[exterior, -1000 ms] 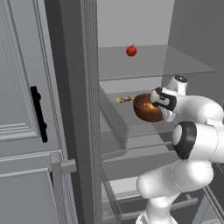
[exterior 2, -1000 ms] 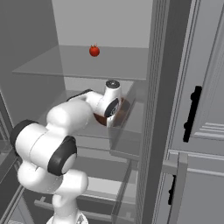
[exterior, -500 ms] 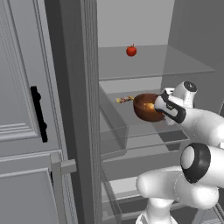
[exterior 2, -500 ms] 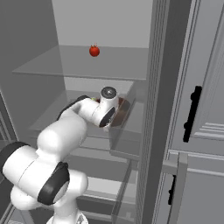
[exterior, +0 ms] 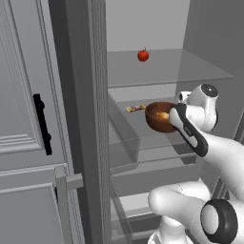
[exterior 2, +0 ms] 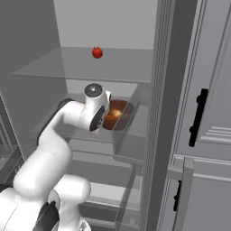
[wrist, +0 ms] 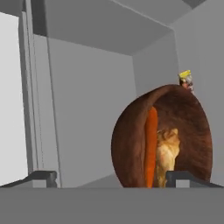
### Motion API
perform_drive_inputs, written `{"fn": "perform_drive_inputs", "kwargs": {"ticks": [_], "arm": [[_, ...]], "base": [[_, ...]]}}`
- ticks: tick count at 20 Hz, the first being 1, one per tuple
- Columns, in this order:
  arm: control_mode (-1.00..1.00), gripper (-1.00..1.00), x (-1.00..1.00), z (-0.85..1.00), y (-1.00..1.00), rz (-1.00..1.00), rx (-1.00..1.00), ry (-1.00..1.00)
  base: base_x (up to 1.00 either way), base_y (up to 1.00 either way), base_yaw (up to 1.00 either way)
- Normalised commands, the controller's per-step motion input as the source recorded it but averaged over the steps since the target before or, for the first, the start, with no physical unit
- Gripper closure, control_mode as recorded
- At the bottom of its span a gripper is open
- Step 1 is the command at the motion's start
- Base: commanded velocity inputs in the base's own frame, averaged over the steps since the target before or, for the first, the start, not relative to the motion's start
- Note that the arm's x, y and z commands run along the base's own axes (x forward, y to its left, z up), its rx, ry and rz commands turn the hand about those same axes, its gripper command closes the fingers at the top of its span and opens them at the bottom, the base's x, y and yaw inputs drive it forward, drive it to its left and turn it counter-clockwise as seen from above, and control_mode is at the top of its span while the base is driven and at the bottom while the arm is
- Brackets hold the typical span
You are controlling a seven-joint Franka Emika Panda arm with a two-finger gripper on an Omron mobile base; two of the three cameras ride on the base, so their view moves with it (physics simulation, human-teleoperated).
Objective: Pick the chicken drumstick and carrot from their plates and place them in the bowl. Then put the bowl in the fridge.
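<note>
The gripper [wrist: 111,178] stands wide open with nothing between its fingers; in the hand view the two dark fingertips [wrist: 41,176] sit far apart at the bottom, and the bowl [wrist: 162,136] lies just beyond them, nearer the right tip, released and resting on its own. Whether that tip is touching the rim cannot be told. Inside the coppery-brown bowl the carrot [wrist: 151,146] lies along one side and the golden chicken drumstick [wrist: 167,151] sits beside it, touching.

From the left base view the bowl [exterior: 159,116] rests on a glass shelf [exterior: 143,138] of the open fridge [exterior: 200,33], with the white arm's hand just beside its right rim. A small yellow-and-red wrapped item [exterior: 136,108] lies on the same shelf behind the bowl, and a round red fruit [exterior: 142,55] sits on the shelf above. The cabinet door [exterior: 24,119] with its black bar handle [exterior: 42,123] stands closed to the left.

Both foods are in the bowl and the bowl is in the fridge, so the task looks nearly finished. The next move calls for drawing the hand straight back out of the compartment without nudging the bowl or the shelf edge.

No brand, label or writing is readable anywhere; the wrapped item is too small to make out.
</note>
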Motion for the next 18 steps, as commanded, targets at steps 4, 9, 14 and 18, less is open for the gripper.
{"fn": "perform_drive_inputs", "kwargs": {"ticks": [4,9,14,18], "arm": [[-1.0,-1.0,-0.68,0.55,0.36,-0.06,0.0,0.0],[-1.0,-1.0,-0.99,0.44,0.26,-0.06,0.0,0.0],[-1.0,-1.0,-0.7,0.7,0.24,-0.08,0.0,0.0],[-1.0,-1.0,-0.56,0.76,0.01,-0.06,0.0,0.0]], "base": [[0.0,0.0,0.0],[0.0,0.0,0.0],[0.0,0.0,0.0],[0.0,0.0,0.0]]}}
